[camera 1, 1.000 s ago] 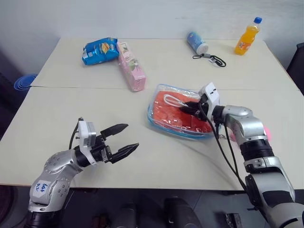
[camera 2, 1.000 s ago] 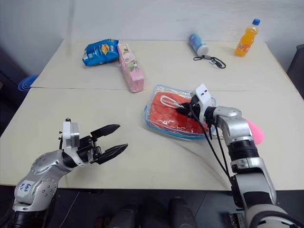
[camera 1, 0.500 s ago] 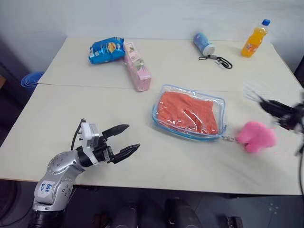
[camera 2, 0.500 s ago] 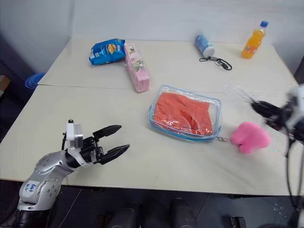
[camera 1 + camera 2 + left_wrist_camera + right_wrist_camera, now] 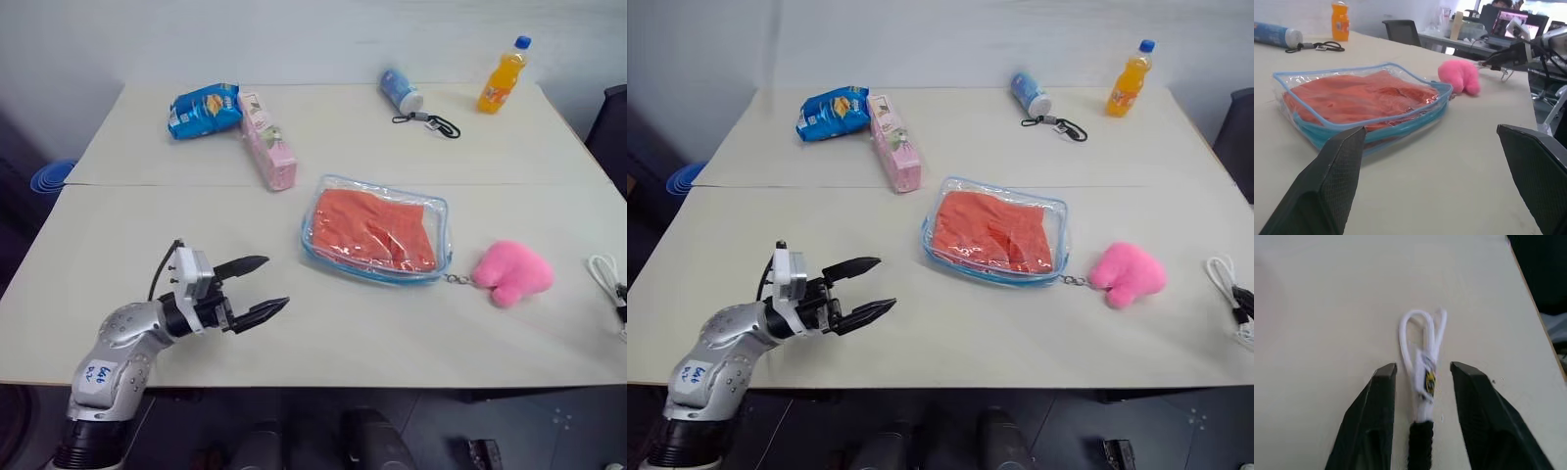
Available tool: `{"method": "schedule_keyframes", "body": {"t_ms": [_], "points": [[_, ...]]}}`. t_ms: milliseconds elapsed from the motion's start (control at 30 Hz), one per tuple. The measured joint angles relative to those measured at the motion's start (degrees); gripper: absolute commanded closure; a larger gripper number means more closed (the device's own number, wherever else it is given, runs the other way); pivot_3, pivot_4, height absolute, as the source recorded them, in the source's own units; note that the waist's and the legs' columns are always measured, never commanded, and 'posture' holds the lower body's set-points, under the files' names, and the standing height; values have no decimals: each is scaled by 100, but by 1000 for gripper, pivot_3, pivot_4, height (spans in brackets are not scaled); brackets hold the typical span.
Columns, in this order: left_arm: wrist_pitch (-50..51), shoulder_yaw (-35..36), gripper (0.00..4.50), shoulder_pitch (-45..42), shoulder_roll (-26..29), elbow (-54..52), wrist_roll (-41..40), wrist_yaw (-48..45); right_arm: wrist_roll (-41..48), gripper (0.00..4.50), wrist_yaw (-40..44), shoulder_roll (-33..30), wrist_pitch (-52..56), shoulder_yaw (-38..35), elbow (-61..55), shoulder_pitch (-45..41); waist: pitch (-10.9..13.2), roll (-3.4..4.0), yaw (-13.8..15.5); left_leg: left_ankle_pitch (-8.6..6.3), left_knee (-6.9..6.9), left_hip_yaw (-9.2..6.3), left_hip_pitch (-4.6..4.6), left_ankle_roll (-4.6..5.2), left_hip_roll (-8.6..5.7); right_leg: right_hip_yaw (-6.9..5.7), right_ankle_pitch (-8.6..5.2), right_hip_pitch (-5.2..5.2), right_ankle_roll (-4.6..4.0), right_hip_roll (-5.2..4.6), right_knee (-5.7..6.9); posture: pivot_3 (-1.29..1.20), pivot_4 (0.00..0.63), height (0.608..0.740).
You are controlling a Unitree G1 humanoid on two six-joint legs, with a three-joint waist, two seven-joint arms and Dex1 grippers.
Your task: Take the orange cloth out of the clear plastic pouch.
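Observation:
The clear plastic pouch with light blue edging lies flat at the table's middle, and the orange cloth is folded inside it. In the left wrist view the pouch lies ahead with the cloth in it. My left gripper hovers open and empty, near the front edge and left of the pouch. At the table's far right edge my right gripper is open. A looped white cable lies between its fingers on the table.
A pink plush toy hangs on the pouch's chain to its right. At the back lie a blue snack bag, a pink box, a tipped can with a black lanyard, and an orange bottle.
My right gripper left the pouch with the white cable and swung far right to the table's edge, where its fingers parted. The pouch now lies uncovered. The left gripper stayed put.

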Motion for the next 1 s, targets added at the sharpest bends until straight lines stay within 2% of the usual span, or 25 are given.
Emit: {"method": "schedule_keyframes", "body": {"t_ms": [67, 167, 233, 300, 367, 433, 600, 767, 867, 1000], "points": [[-183, -22, 0, -151, 15, 292, 184, -44, 336, 1028, 159, 300, -164, -425, -911, 574, 2, -3, 10, -6, -2, -7, 2, 8, 1, -3, 1, 8, 3, 2, -5, 0, 150, 740], [-527, -105, 0, -357, 58, 642, 461, -221, 719, 62, 469, 708, -227, -651, -2152, 1293, 4, -6, 10, -16, -3, -16, 19, 16, 2, -7, 3, 36, 6, 0, -14, 0, 150, 740], [-894, -254, 0, -727, 141, 1123, 730, -496, 1095, 20, 549, 1048, 14, -725, -3268, 1834, 3, -5, 21, -16, -4, -29, 27, 14, 3, -16, 3, 50, 6, 0, -19, 0, 150, 740], [-1087, -303, 0, -911, 191, 1381, 876, -631, 1268, 20, 595, 1187, 152, -662, -3864, 2025, 3, -6, 19, -15, -2, -34, 27, 13, 3, -20, 3, 56, 6, -1, -22, 0, 150, 740], [-1905, -720, 0, -1847, 162, 2435, 1435, -1055, 1528, 20, 685, 1419, 380, -211, -5531, 2731, 3, -11, 23, -13, -1, -49, 31, 8, 1, -35, 3, 68, 6, -3, -29, 0, 150, 740], [-2525, -1011, 0, -2646, -158, 3305, 1829, -1233, 1599, 20, 888, 1559, 414, 321, -6449, 3102, 4, -12, 58, -12, 7, -65, 24, 6, -4, -54, 6, 70, 10, -7, -30, 0, 150, 740], [-4138, -1657, 0, -4118, -858, 5492, 2630, -1650, 1098, 20, 1058, 1846, -63, 871, -6771, 3263, 5, -21, 178, -12, 17, -61, 9, 6, -16, -61, 15, 70, 28, -12, -54, 0, 150, 740], [-5211, -2026, 0, -5221, -1501, 7606, 3568, -1058, 836, 20, 853, 2068, -280, 949, -6646, 3110, 15, -38, 197, -17, 16, -57, 0, 15, -15, -61, 17, 64, 33, -11, -70, 0, 150, 740], [-5483, -2055, 556, -5426, -1644, 8079, 3820, -773, 781, 0, 769, 2189, -291, 1027, -6654, 3176, 15, -38, 184, -16, 10, -58, 0, 13, -10, -62, 17, 59, 33, -9, -66, 0, 150, 740], [-5595, -2029, 1753, -5514, -1761, 8381, 3919, -722, 662, 0, 612, 2427, -330, 1134, -6769, 3447, 15, -38, 198, -14, 12, -59, 0, 8, -10, -61, 17, 55, 33, -10, -52, 0, 150, 740]]}}
